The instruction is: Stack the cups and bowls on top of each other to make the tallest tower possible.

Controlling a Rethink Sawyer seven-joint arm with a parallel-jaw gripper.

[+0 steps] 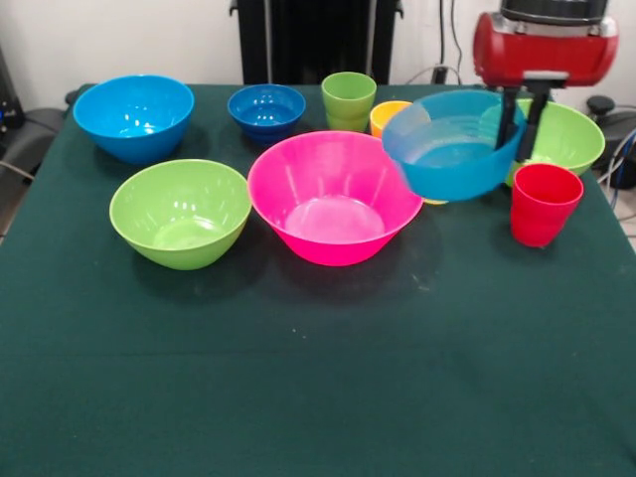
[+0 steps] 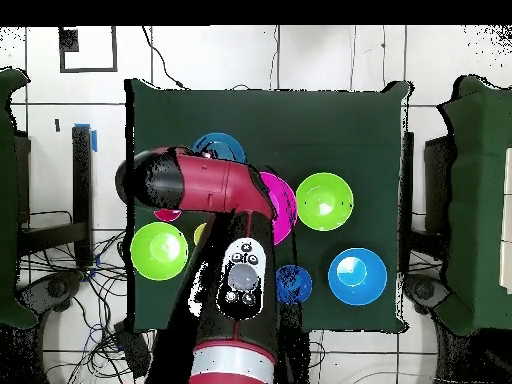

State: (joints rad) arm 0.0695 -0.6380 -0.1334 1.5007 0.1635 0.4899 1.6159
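My gripper [image 1: 517,139] is shut on the right rim of the small light blue bowl [image 1: 447,144] and holds it tilted above the table, beside the large pink bowl [image 1: 333,194]. The red cup [image 1: 544,202] stands just right of it, with a lime green bowl [image 1: 571,134] behind. The orange cup [image 1: 386,114] and green cup [image 1: 348,99] stand behind the held bowl. The dark blue small bowl [image 1: 266,107], bright blue bowl [image 1: 134,114] and second lime green bowl [image 1: 181,211] sit to the left. The yellow cup is almost wholly hidden. No stack shows.
In the overhead view my arm [image 2: 215,190] covers the gripper and the cups. There I see the light blue bowl [image 2: 220,148], pink bowl [image 2: 283,205], both lime green bowls [image 2: 324,200] [image 2: 158,250], bright blue bowl [image 2: 357,276] and dark blue bowl [image 2: 293,285]. The green tablecloth [image 1: 318,378] covers the table.
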